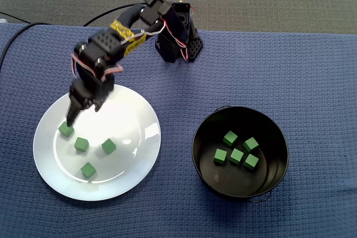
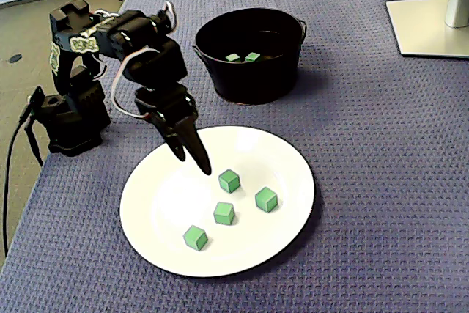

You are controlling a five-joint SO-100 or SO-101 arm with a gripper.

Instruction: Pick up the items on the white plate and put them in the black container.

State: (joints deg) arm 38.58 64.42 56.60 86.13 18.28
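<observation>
As we look down in a fixed view, four green cubes (image 1: 81, 144) on the white plate (image 1: 131, 121) by the blue cloth's (image 1: 279, 71) left edge, five more in the black container (image 1: 274, 137), gripper (image 1: 82, 114) jaws parted, one tip beside the plate's leftmost cube, arm base (image 1: 178, 43) at far edge.

In the fixed view from above, a round white plate (image 1: 142, 110) lies flat on the left. Four small green cubes (image 1: 81, 144) rest on it, all apart — three in a loose row across the middle, one closer to the near rim. On the right stands the round black container (image 1: 207, 178), open-topped — five more cubes (image 1: 237, 156) are clustered on its floor.
</observation>
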